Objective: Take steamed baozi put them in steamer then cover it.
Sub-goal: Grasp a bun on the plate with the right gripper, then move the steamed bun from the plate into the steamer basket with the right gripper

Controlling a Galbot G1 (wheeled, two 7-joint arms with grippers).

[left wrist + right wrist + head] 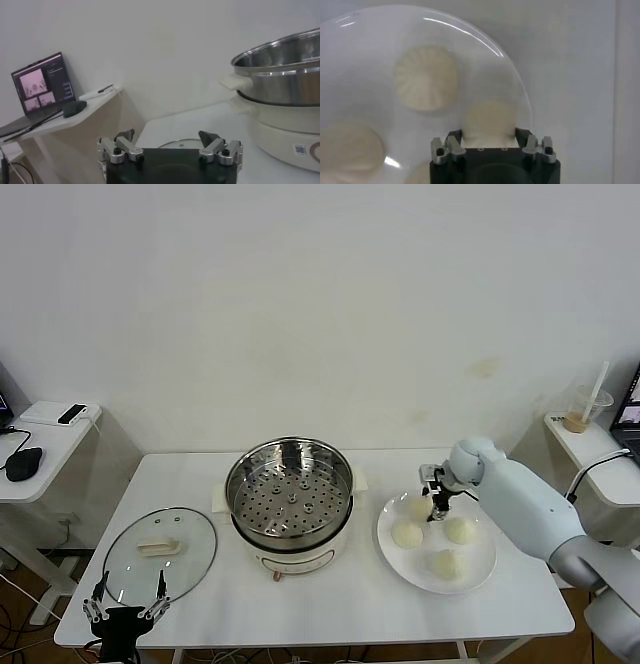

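Observation:
Four cream-white baozi lie on a white plate (480, 569) at the right of the table. My right gripper (437, 510) is down on the plate's back-left baozi (417, 506), with a finger against each side of it; in the right wrist view the gripper (487, 134) is closing on this baozi (489, 117). Other baozi (406, 534) (459, 530) (446, 563) lie free. The steel steamer (290, 484) stands empty on its white pot base at the centre. The glass cover (160, 549) lies flat at the front left. My left gripper (128, 599) hangs open and empty at the cover's near edge.
A side table (45, 439) with a mouse and a phone stands at the left; a laptop (42, 82) shows on it in the left wrist view. A shelf with a drink cup (585, 409) stands at the right. The steamer's wall (285, 75) rises well to the right of the left gripper (170, 142).

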